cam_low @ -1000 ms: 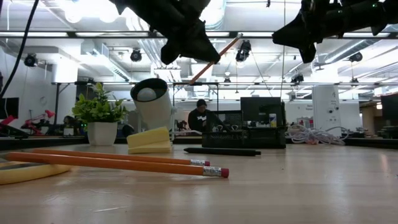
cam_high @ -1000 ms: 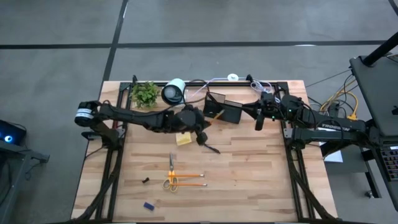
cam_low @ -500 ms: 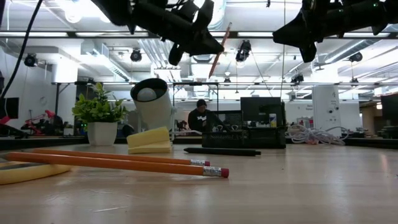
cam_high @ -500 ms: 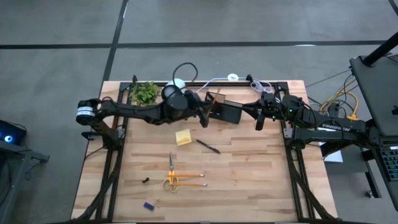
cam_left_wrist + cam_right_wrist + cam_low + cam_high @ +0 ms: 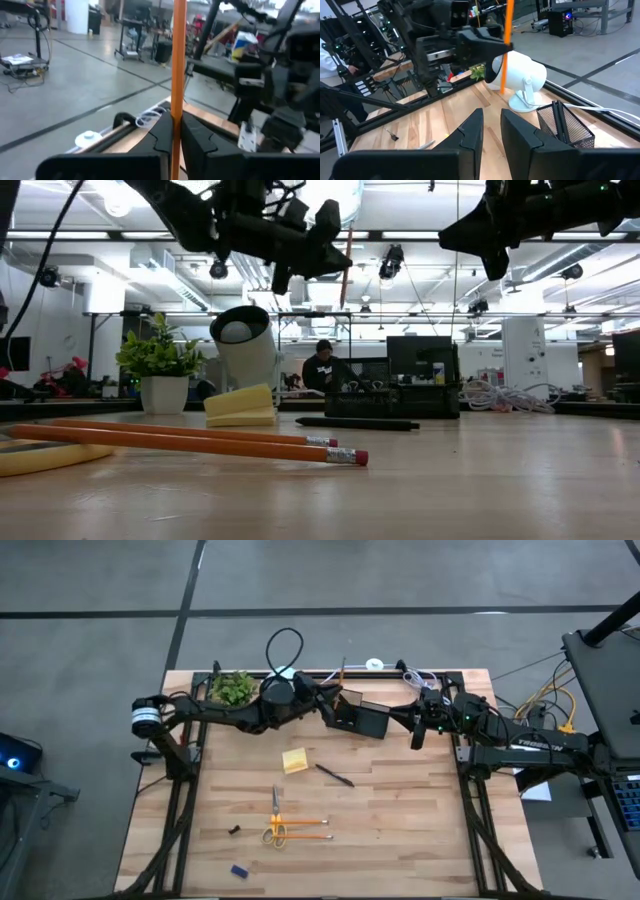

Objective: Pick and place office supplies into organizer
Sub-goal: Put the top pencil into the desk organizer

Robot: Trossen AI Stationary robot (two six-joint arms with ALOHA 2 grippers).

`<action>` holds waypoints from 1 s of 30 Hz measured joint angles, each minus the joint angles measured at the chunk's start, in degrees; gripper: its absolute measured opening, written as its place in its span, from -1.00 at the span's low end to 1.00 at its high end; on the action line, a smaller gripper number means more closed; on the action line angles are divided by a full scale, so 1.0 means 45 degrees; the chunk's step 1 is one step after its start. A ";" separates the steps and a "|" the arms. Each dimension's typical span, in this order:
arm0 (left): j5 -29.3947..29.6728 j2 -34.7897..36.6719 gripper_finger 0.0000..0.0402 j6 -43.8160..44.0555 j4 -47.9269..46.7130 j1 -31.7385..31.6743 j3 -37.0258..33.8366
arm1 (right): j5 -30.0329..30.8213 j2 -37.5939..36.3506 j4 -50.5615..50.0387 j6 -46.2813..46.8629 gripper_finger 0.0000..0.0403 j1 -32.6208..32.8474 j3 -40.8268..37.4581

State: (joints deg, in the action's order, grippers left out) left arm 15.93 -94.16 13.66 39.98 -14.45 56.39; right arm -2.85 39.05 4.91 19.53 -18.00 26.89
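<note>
The left gripper [image 5: 328, 706] is up in the air at the back of the table, just beside the black organizer [image 5: 361, 718]. Its two fingers [image 5: 162, 134] are squeezed tight on an orange pencil [image 5: 177, 65]. The pencil stands almost straight up. It is pinched between the fingers near its middle, and about half of it sticks up above them. In the low view the pencil [image 5: 346, 268] hangs high above the organizer [image 5: 392, 400].

The right gripper [image 5: 417, 737] waits in the air on the other side of the organizer. Its fingers [image 5: 470, 132] are a little apart and hold nothing.

The other supplies lie on the table [image 5: 400, 820]. The yellow sticky-note pad [image 5: 294, 761] and a black pen [image 5: 334, 776] are near the middle. The yellow-handled scissors [image 5: 276, 821] and two orange pencils [image 5: 305, 830] lie close together nearer the front.
</note>
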 joint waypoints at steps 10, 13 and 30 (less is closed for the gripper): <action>-0.0203 -0.2055 -0.98 -0.0108 0.3447 -0.0545 -0.0037 | 0.0000 0.0000 0.0000 0.0146 -0.72 -0.0005 0.0000; -0.0165 -0.2347 -0.98 -0.0162 0.3603 -0.0676 -0.0027 | 0.0000 0.0001 0.0003 0.0186 -0.72 -0.0004 0.0000; 0.0197 -0.2576 -0.98 -0.1489 0.3648 -0.1382 -0.0055 | -0.0002 0.0000 0.0005 0.0193 -0.72 -0.0005 0.0000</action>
State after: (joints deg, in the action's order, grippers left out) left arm 16.82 -105.75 6.96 56.40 -20.67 56.14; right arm -2.86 39.05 4.93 20.40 -18.02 26.89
